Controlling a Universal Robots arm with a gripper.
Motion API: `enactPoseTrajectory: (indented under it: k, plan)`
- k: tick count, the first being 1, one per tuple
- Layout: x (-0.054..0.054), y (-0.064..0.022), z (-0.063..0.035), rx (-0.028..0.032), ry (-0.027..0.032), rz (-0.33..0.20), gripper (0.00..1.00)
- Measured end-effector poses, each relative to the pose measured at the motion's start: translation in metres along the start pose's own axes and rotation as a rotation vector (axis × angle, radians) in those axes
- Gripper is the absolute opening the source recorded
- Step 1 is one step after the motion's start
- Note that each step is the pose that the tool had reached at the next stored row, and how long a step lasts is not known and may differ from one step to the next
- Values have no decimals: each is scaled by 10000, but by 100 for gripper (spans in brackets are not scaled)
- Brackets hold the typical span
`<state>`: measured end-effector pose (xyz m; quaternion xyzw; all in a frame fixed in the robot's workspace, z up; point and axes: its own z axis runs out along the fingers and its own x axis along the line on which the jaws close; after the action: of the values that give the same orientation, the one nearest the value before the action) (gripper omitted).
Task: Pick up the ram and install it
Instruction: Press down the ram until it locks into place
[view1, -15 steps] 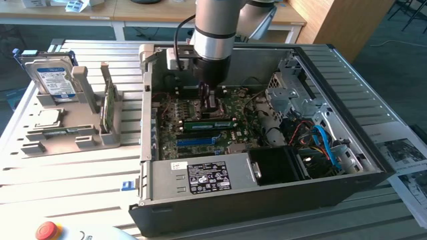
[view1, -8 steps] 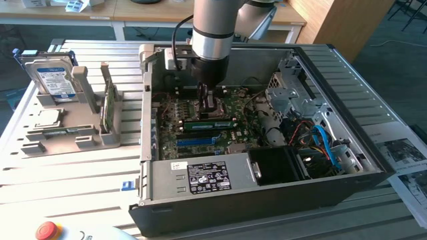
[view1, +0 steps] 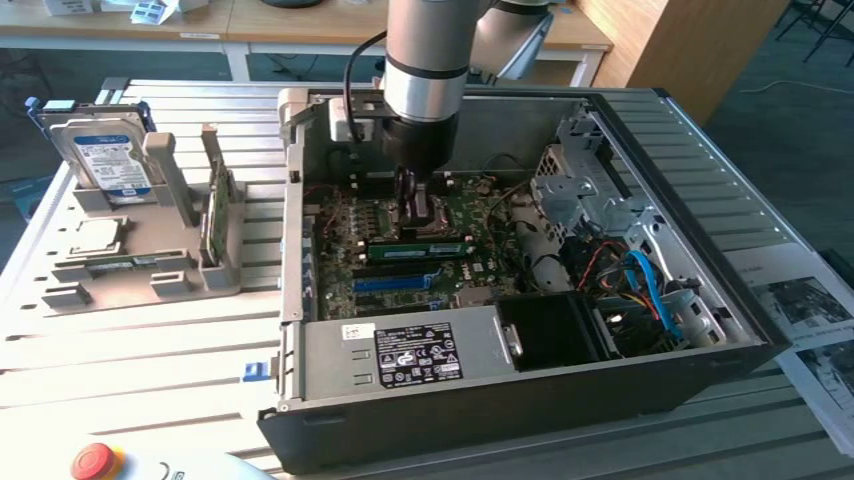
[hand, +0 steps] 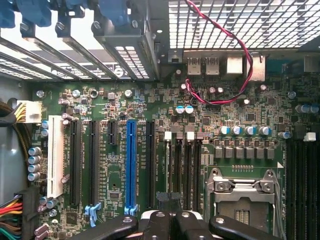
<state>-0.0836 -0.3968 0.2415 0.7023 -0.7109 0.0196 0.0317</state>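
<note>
Work surface: a pale grey slatted table with long parallel grooves, filling most of the exterior view's lower and left parts.
Back furniture: light wooden desks with white legs along the top edge of the frame, small white boxes on them at upper left.
Wooden panel: a tall light-wood cabinet side at upper right.
Floor: dark grey-blue carpet on the right, with a pale cable lying across it.
Papers: printed sheets at the table's right edge.
Light: bright, even daylight, glare on the table slats.
</note>
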Motion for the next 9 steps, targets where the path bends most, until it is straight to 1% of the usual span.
enactPoseTrajectory:
  k: [9]
  plan:
    - [0,9,22,0,0,-2,10]
